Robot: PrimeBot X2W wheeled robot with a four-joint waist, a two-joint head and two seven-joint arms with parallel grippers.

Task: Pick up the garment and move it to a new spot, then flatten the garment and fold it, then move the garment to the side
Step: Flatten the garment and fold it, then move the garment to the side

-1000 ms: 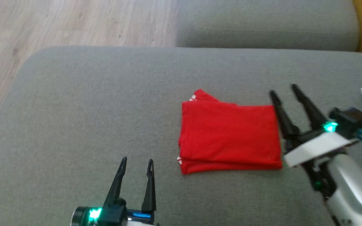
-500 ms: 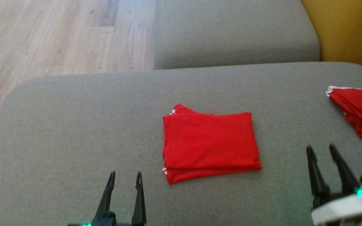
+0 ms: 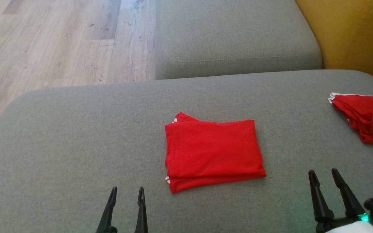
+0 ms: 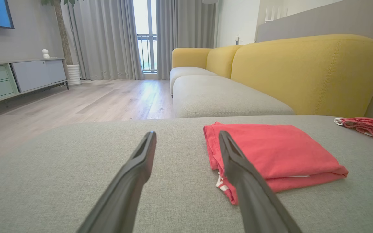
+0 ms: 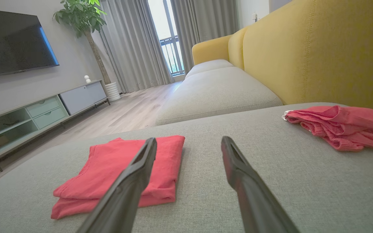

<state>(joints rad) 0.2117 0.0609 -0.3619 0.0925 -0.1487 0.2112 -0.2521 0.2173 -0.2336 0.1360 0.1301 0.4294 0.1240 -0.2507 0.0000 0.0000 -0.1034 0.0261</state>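
Right claw (image 3: 322,172) pulled back, garment (image 3: 212,149) folded

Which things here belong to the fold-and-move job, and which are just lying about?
Job: folded red garment; grey cushion under it; left gripper and right gripper, both open, empty.
Lying about: crumpled red garment at the cushion's right edge; yellow sofa back; TV cabinet; potted plant.

The folded garment (image 3: 214,150) is laid midway on the near cushion (image 3: 60,145) — a second garment (image 3: 364,118) (right edge) well apart, far cushion (image 3: 235,35) behind.
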